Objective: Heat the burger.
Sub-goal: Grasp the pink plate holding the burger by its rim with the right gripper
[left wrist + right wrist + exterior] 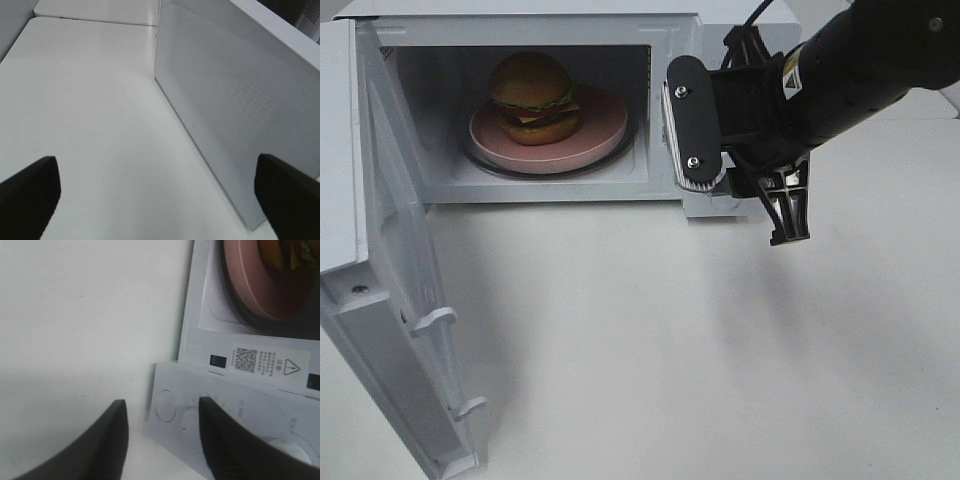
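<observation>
The burger, with a glossy brown bun, sits on a round pink plate inside the open white microwave. An edge of the burger and the plate also shows in the right wrist view. My right gripper hovers just in front of the microwave's control panel, apart from the burger, its fingers spread with nothing between them. My right arm comes in from the upper right. Beside the door, my left gripper is wide open and empty.
The microwave door swings out to the left toward the front. Its perforated outer face stands close to my left gripper. Round knobs sit on the control panel. White tabletop stretches in front of the microwave.
</observation>
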Motion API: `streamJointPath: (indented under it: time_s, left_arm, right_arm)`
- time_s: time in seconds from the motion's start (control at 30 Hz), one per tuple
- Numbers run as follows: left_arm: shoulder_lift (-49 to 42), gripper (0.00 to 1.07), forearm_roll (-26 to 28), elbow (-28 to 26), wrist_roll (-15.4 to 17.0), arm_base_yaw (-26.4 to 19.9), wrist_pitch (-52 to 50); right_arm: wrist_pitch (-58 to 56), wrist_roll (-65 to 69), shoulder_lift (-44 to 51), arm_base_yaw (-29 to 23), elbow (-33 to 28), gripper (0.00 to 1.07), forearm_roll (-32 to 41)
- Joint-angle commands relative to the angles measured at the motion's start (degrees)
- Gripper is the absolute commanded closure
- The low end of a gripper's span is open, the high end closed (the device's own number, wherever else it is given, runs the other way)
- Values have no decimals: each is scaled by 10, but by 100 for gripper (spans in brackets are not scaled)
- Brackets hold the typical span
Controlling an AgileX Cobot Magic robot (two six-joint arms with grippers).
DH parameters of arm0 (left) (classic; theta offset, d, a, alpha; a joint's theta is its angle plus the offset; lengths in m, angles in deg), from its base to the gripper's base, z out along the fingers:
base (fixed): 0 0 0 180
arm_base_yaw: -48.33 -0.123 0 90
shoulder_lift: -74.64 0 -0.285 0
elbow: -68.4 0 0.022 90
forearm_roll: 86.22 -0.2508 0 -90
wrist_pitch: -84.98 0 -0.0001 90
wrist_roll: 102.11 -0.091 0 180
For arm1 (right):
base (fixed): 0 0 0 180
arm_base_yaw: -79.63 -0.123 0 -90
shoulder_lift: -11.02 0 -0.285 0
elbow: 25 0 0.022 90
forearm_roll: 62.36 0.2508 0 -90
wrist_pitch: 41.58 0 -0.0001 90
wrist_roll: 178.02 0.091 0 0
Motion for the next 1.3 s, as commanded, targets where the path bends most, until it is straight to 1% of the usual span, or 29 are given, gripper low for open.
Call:
streamJointPath:
  time_s: [0.03,0.07,0.1,0.13,0.17,0.2,0.23,0.27,0.3,0.37,0.4,0.43,0.47,0.53,0.63,0.7,0.83,0.87,0.93,1.03,1.1,1.2,1.23,1.3]
  left_arm:
    - [-5,9,0,2,1,-2,-2]
    - [-5,9,0,2,1,-2,-2]
    - [-5,9,0,2,1,-2,-2]
    - [-5,9,0,2,1,-2,-2]
    - [-5,9,0,2,1,-2,-2]
    - [-5,9,0,2,1,-2,-2]
    - [-5,9,0,2,1,-2,-2]
    - [-5,9,0,2,1,-2,-2]
    - [-5,9,0,2,1,-2,-2]
    - [-5,9,0,2,1,-2,-2]
    - [-5,9,0,2,1,-2,-2]
    - [-5,9,0,2,1,-2,-2]
    - [-5,9,0,2,1,-2,-2]
    - [-5,9,0,2,1,-2,-2]
    - [-5,9,0,2,1,-2,-2]
    - [-5,9,0,2,1,-2,-2]
    - [-5,9,0,2,1,-2,-2]
    - [-5,9,0,2,1,-2,-2]
    - [-5,9,0,2,1,-2,-2]
    - [-5,9,0,2,1,-2,-2]
    - [-5,9,0,2,1,-2,-2]
    - [-5,9,0,2,1,-2,-2]
    - [-5,9,0,2,1,-2,-2]
    - [-5,9,0,2,1,-2,-2]
  right_arm:
    - [11,12,-7,-13,15,46,-36]
    - [11,12,-7,-13,15,46,-36]
    - [11,26,-11,-19,21,40,-40]
    - [11,57,-24,-26,32,30,-41]
    - [11,57,-24,-26,32,30,-41]
    - [10,95,-40,-29,48,21,-41]
    - [7,108,-49,-33,56,17,-44]
    - [7,108,-49,-33,56,17,-44]
    - [1,118,-64,-35,70,15,-52]
    - [-2,119,-72,-41,74,15,-56]
    - [-5,119,-87,-52,86,16,-73]
    - [-5,119,-87,-52,86,16,-73]
    - [-5,118,-101,-62,99,17,-85]
    - [-5,118,-106,-66,104,17,-87]
    - [-5,118,-134,-78,131,19,-88]
    - [-2,118,-141,-78,135,19,-91]
    - [-2,123,-172,-84,169,20,-116]
    - [-2,123,-172,-84,169,20,-116]
    - [-1,123,-198,-85,195,21,-119]
    - [-1,124,-203,-85,202,21,-119]
    - [-3,132,-229,-85,232,22,-125]
    - [-3,135,-234,-85,238,22,-128]
    - [-3,136,-247,-85,253,23,-129]
    - [-3,136,-253,-85,260,23,-129]
